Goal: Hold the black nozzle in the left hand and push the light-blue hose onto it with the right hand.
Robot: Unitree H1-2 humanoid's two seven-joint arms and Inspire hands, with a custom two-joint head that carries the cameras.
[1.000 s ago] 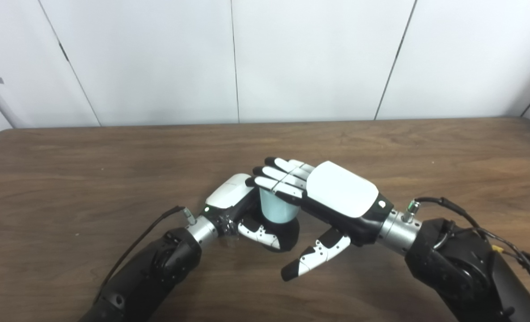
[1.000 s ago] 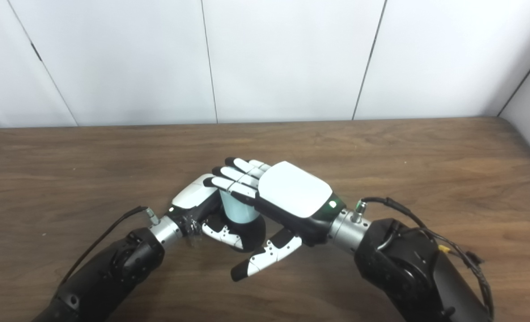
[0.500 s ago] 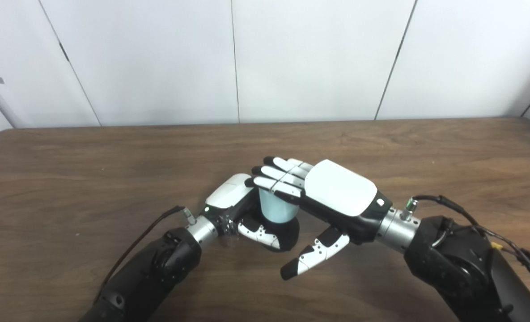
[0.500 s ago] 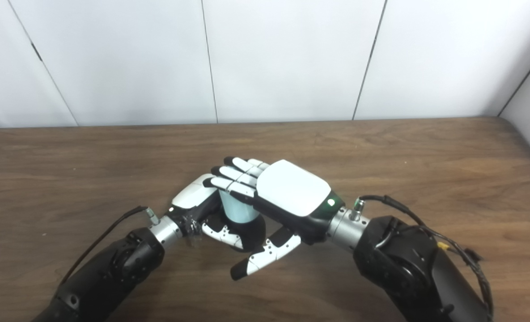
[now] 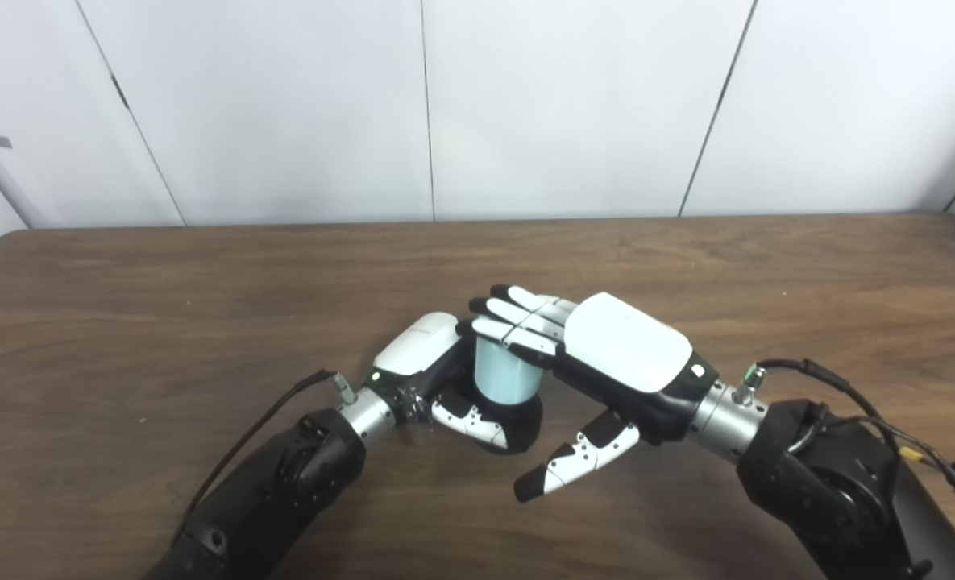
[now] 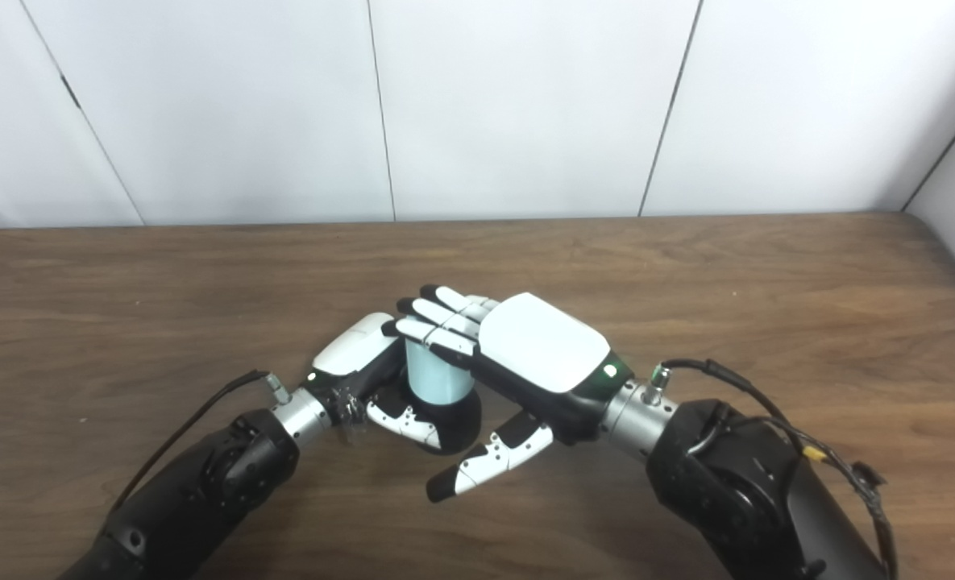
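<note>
Light-blue hose [image 5: 503,377] upright on black nozzle [image 5: 524,416] near mid-table [image 5: 163,322], left hand [image 5: 437,379] wrapped around the nozzle's base, right hand [image 5: 606,354] flat on top, fingers [image 5: 509,322] extended, seemingly pressing rather than gripping.

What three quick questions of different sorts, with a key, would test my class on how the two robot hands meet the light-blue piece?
1. True or false: the right hand grips the light-blue cylindrical hose piece with thumb and fingers.
2. Which hand wraps the black round nozzle? A left hand; B right
3. Fill in: the hose piece stands ___ on the black nozzle.

Key: 1 false, flat fingers rest on top; 2 A; 3 upright.
</note>
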